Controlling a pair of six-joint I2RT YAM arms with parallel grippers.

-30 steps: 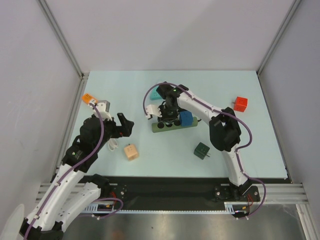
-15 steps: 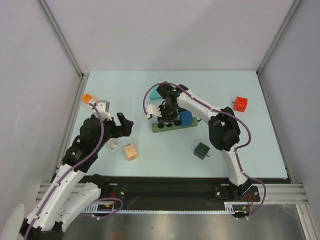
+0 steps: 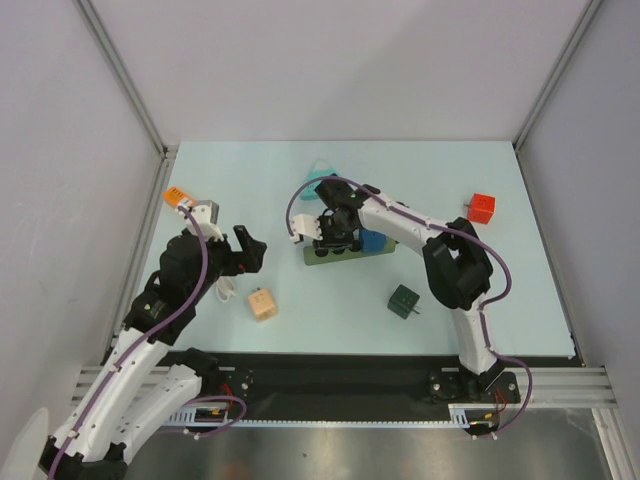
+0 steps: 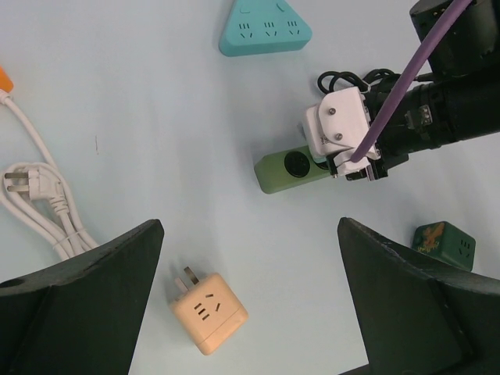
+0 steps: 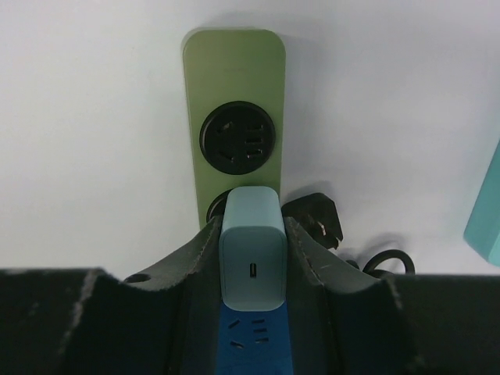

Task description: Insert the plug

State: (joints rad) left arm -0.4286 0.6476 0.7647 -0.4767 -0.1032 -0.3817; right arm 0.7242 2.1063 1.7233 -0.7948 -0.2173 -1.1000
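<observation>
You had the pale charger plug [image 5: 251, 250] right over the second socket of the green power strip [image 5: 234, 70], just behind the free socket [image 5: 235, 141] near the strip's end. Your right tool [image 5: 251, 233] was clamped on it from both sides. From the wrist view I couldn't tell whether the pins were already seated. This looked like the insertion step itself: your next move called for a straight push along the pins, with the plug kept square to the strip. A black plug [image 5: 316, 219] lay just beside the strip and a blue cube [image 5: 254, 336] sat close behind. Your left tool [image 4: 250, 226] hung wide apart over the bench [image 4: 156, 117], holding nothing.
</observation>
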